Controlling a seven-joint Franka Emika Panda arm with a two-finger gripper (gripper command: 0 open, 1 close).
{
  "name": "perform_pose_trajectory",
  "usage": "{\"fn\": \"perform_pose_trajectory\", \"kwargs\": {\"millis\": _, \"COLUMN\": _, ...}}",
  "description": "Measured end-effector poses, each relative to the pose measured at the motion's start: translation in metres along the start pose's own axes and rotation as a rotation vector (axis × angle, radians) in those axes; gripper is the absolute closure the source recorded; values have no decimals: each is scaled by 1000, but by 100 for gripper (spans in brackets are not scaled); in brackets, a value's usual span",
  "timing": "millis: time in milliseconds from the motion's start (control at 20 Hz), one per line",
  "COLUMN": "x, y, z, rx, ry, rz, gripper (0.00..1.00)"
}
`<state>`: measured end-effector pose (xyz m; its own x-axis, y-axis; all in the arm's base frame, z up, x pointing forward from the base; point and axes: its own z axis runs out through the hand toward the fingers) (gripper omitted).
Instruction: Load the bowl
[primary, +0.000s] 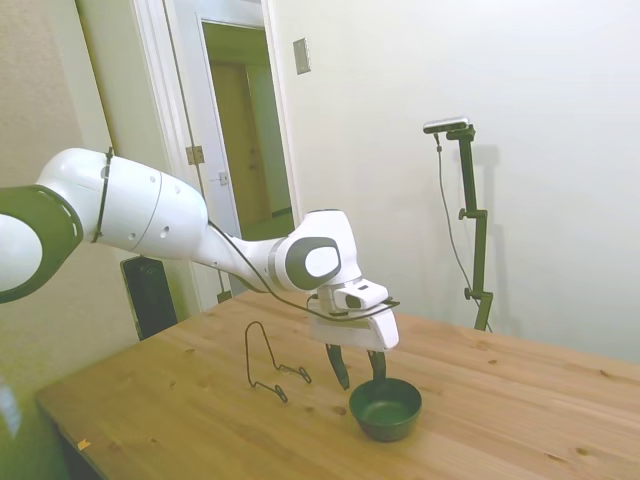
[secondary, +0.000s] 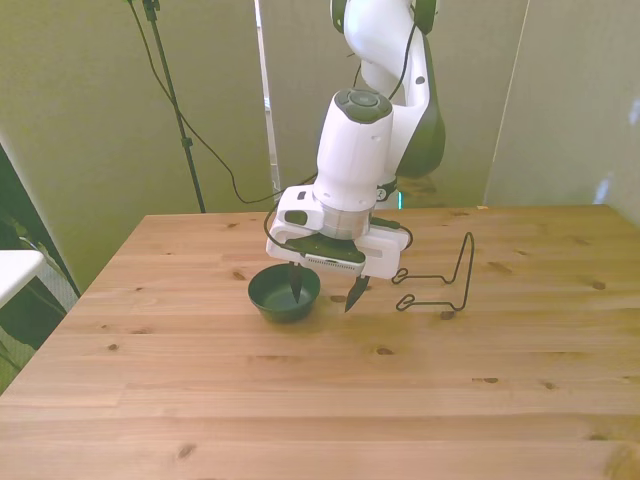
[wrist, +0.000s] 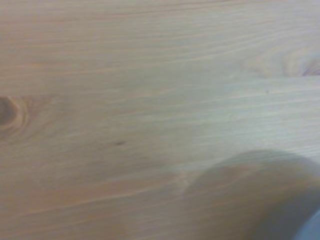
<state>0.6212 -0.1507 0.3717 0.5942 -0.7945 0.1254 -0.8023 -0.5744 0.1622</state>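
A: Gripper (secondary: 326, 291) low over table (secondary: 320, 400), tilted, wrist block leaning toward the front view's right. Fingers (secondary: 355, 296) spread wide, pinching nothing.

B: Confirmed from side view: gripper (primary: 359, 367) parted, one finger down inside bowl (primary: 386, 408), the other outside the rim, wall of bowl between them. Contact with the rim: cannot tell.

A: Arm (primary: 150, 215) stretched in long and nearly level, elbow high, cable looped along forearm.

B: Bowl (secondary: 284, 293) small, round, dark green, matte, upright, nothing seen inside but the fingertip. Sitting on the boards directly under the gripper's one side.

A: Wire rack (secondary: 440, 281) thin, black, standing on the table on the far side of the outer finger, apart from bowl and gripper.

B: Same rack (primary: 268, 362) in side view, upright loop, feet on wood.

A: Wrist view: blurred pale planks (wrist: 125, 100), knot in grain, soft grey shadow at one corner.

B: Surface light knotty pine. Pale walls behind, open doorway (primary: 245, 130) with white frame beyond the arm.
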Motion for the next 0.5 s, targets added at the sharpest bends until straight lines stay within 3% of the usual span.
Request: {"fn": "perform_pose_trajectory", "kwargs": {"millis": 500, "x": -3, "y": -3, "z": -2, "rx": 0, "ry": 0, "rz": 4, "gripper": 100}}
